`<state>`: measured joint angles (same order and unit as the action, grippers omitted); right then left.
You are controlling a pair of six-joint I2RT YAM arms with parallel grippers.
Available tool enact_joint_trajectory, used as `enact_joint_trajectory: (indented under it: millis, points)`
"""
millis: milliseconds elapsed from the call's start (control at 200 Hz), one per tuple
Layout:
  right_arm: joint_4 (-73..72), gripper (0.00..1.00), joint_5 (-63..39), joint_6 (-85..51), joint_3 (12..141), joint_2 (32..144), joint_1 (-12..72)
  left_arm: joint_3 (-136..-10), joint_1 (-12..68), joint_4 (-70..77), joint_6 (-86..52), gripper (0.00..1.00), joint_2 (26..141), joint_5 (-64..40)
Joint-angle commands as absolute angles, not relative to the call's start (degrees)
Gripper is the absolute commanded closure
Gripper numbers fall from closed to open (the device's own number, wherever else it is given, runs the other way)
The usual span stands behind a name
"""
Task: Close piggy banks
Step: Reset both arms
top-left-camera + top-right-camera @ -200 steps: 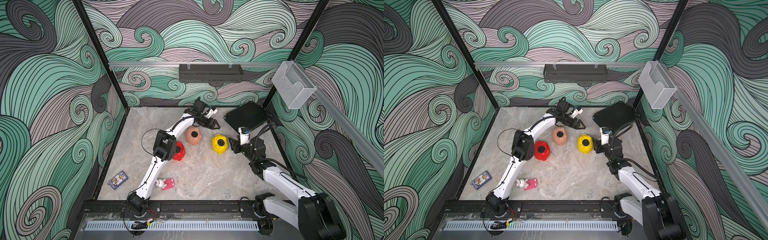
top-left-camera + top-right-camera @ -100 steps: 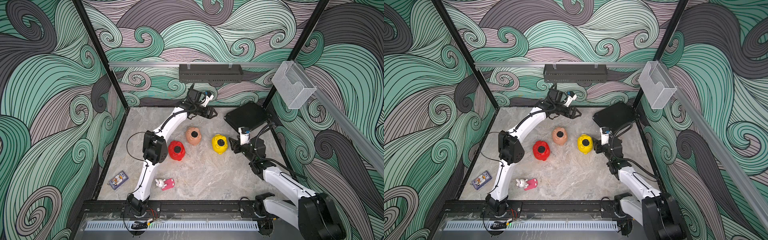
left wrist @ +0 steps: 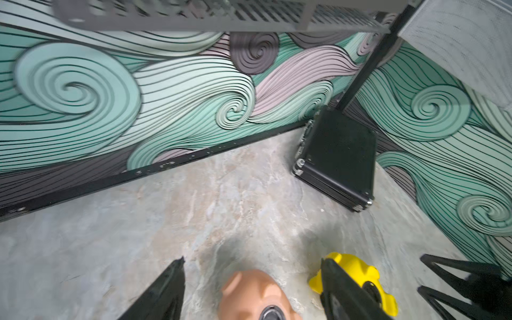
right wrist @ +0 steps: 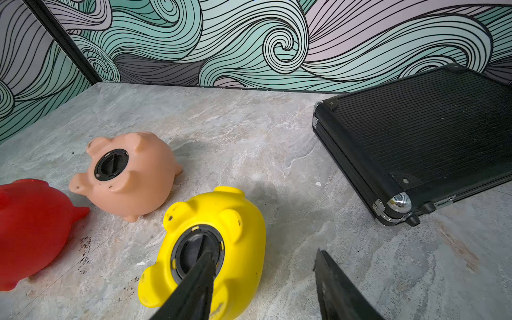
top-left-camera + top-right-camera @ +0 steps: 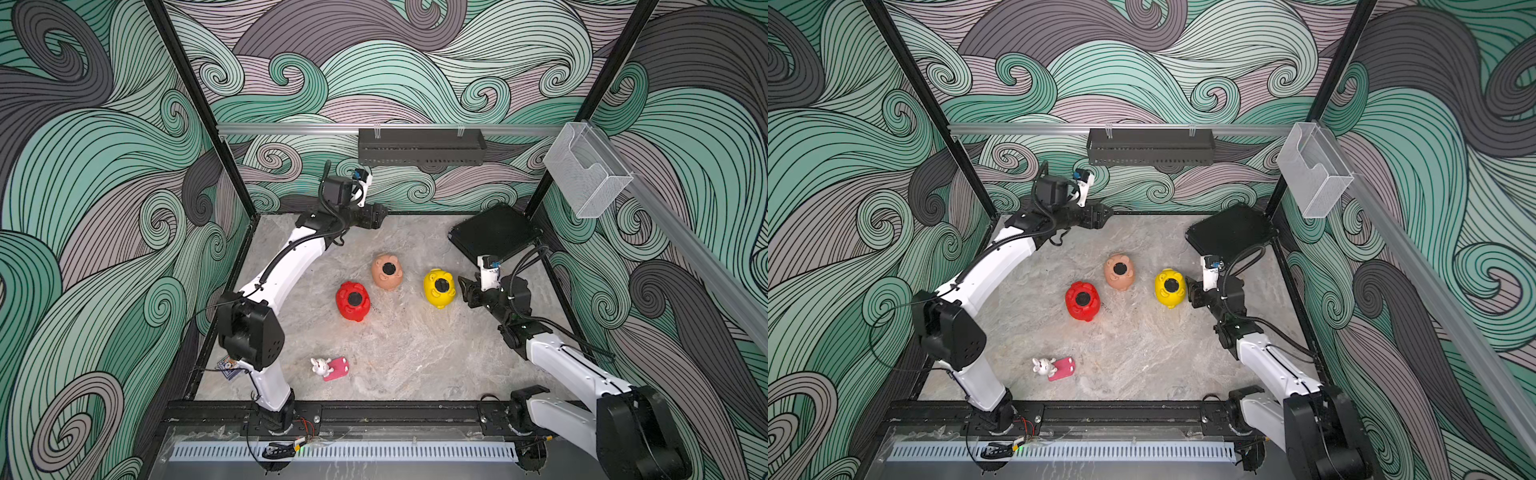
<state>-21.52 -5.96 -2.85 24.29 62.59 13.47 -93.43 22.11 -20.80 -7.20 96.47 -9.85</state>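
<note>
While left gripper (image 3: 252, 260) and right gripper (image 4: 263, 253) gape empty, round yellow plastic piggy bank (image 4: 246, 235) looks light, slick; pinch its black plug (image 4: 191, 249).

On the table (image 5: 415, 353), the left piggy bank (image 5: 353, 301) lies nearest, the middle piggy bank (image 5: 387, 272) farthest, the right piggy bank (image 5: 439, 289) to its right. A case (image 5: 494, 235) lies far right, a bunny toy (image 5: 320, 366) near left.

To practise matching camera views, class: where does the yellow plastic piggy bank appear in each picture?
Top views: yellow plastic piggy bank mid-picture, right of centre, belly up.
Left wrist: at the frame edge, partly behind the left gripper.
Right wrist: large, closest to the camera.
Shared landmark: black ribbed case, beyond it.
</note>
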Motion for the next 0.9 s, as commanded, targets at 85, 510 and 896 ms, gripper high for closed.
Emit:
enact_joint_trajectory:
  millis: [85,510,896]
  points:
    - [-20.83,0.41,-3.63,-4.05,24.47,61.01,13.18,-78.72,21.32,-17.48,-5.32,0.23,82.04,2.34]
    - [-19.04,0.41,1.01,-4.13,23.23,57.6,13.07,-40.6,13.89,-5.45,3.32,0.1,51.54,20.59]
    - [-21.09,0.4,6.88,-0.47,22.37,59.01,9.56,-27.28,3.1,7.24,1.83,0.07,54.2,19.08]
